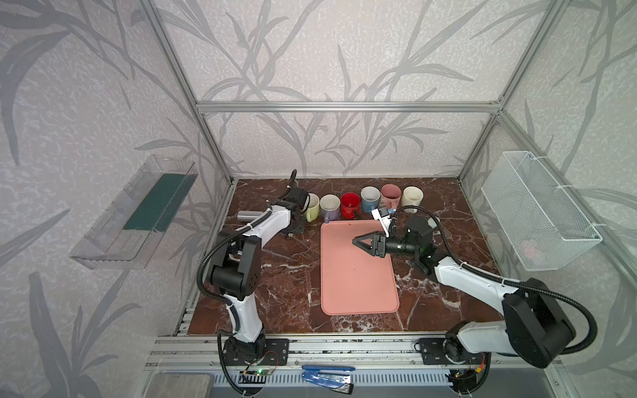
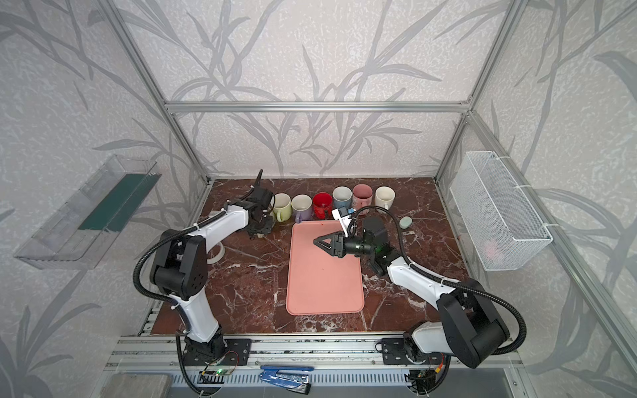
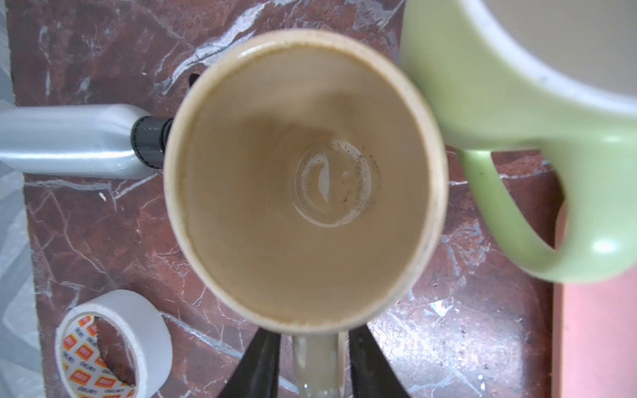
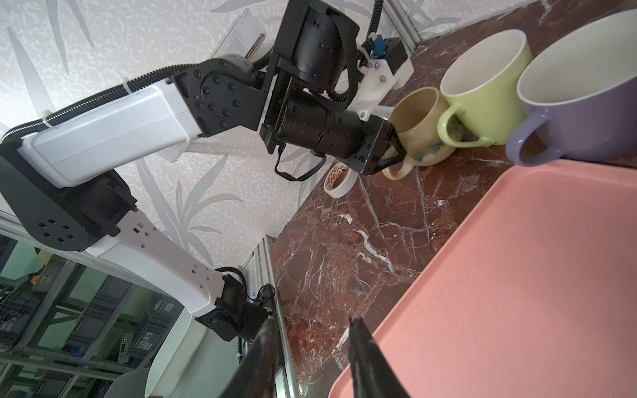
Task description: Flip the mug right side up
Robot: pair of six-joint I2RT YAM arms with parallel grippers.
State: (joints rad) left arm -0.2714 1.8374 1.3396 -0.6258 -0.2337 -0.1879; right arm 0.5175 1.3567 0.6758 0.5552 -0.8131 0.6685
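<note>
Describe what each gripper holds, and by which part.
Right gripper holds nothing. Left gripper straddles the handle of the upright beige mug, a gap showing: apparently not gripped.

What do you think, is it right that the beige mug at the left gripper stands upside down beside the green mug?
No: the beige mug at the left gripper stands right side up beside the green mug; the left wrist view shows its inside.

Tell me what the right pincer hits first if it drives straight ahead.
Nothing near: the right pincer points sideways over the pink tray, then over the marble table. The left arm's elbow looks like the first thing in line, though height and depth are unclear.
</note>
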